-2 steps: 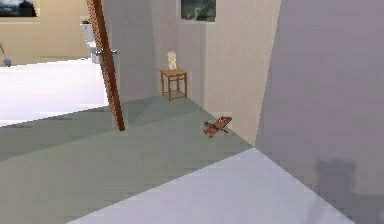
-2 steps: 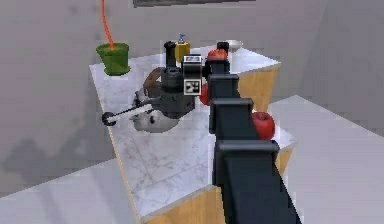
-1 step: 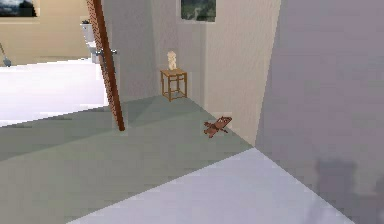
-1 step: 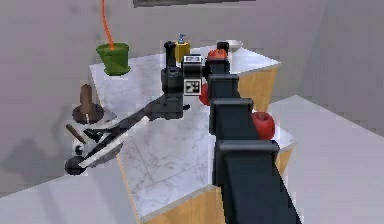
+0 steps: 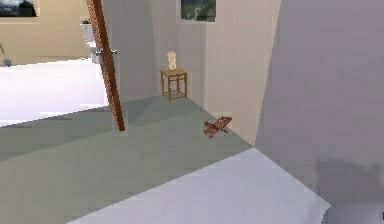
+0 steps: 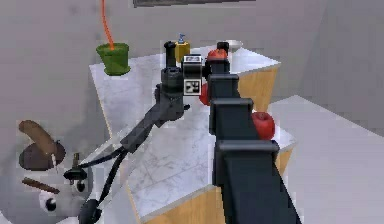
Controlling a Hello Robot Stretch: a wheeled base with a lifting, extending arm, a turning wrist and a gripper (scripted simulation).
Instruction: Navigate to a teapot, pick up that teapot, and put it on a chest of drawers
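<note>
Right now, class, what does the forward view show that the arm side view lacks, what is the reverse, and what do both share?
Forward view: a small wooden table bearing a pale bust, a brown door seen edge-on and a brown object on the floor. Arm side view: the arm and gripper, a white-topped counter with a green pot and a red fruit. Both: grey walls.
</note>
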